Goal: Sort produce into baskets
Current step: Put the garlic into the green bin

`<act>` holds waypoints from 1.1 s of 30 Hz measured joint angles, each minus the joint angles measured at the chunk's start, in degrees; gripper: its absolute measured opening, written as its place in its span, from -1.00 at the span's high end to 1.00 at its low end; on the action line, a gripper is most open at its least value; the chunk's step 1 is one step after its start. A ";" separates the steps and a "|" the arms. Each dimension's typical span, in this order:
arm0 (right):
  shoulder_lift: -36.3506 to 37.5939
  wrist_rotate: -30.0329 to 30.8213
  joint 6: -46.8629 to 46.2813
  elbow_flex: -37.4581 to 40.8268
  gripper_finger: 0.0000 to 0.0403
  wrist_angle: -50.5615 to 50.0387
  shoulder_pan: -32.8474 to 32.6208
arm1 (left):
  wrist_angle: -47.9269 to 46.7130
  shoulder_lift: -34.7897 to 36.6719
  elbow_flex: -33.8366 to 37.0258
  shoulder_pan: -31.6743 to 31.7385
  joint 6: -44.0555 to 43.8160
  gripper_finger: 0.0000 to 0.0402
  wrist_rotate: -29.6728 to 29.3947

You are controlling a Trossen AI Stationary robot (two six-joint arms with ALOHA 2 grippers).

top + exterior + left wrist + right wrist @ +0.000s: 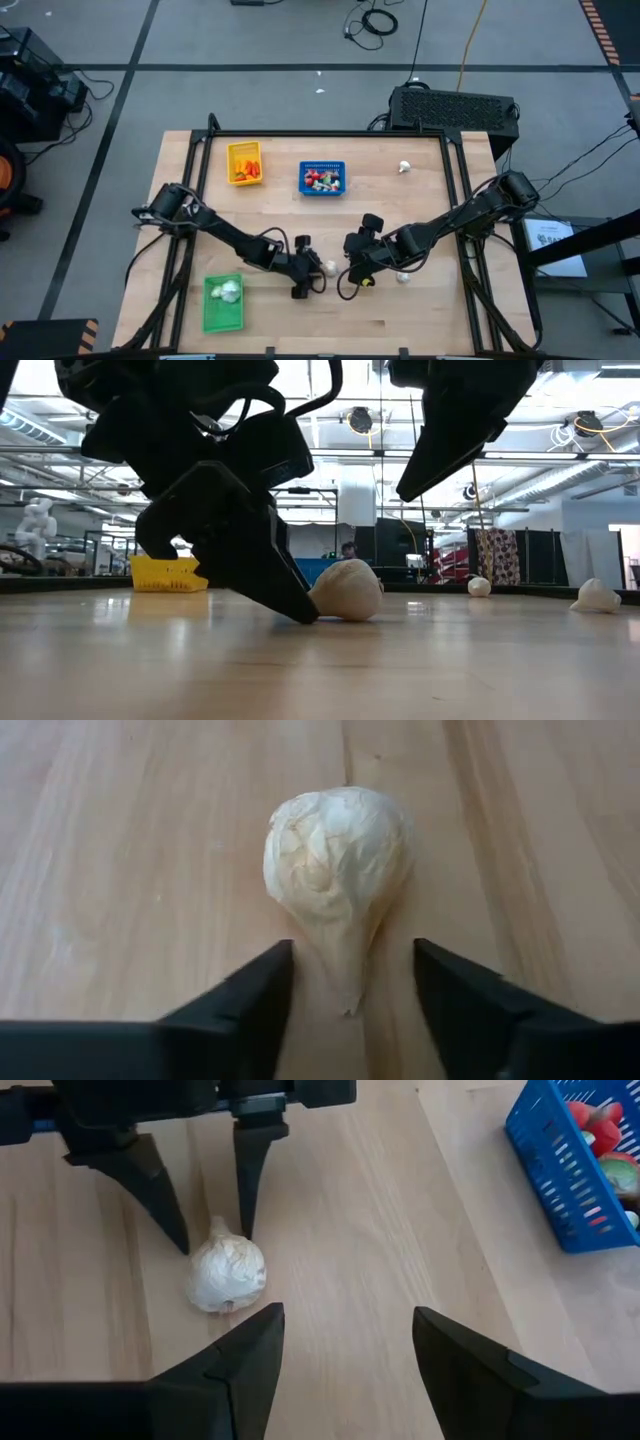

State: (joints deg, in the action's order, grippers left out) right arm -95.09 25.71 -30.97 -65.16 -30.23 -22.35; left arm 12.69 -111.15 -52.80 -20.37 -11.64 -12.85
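Wooden table point(420, 300), left claw point(352, 982) lowered, fingers apart astride garlic bulb point(335, 860), right claw point(345, 1350) hovering spread nearby

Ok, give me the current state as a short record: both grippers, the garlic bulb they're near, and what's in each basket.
left gripper: open, tips on the table astride the bulb's stem, not closed on it
right gripper: open, empty, hovering beside the bulb
garlic bulb: lying on the table, not lifted
yellow basket: orange pieces
blue basket: red-and-white pieces
green basket: whitish bulbs
loose bulbs: one near the table's far right, one by the right arm
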 joint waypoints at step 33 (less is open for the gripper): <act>0.07 0.00 -1.22 0.08 -0.05 -0.91 0.00 | -50.10 35.96 -2.82 -19.53 -32.19 0.85 24.51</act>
State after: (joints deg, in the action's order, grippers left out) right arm -95.02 25.71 -32.19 -65.08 -31.14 -22.35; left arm -37.41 -75.19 -55.61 -39.90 -43.83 11.66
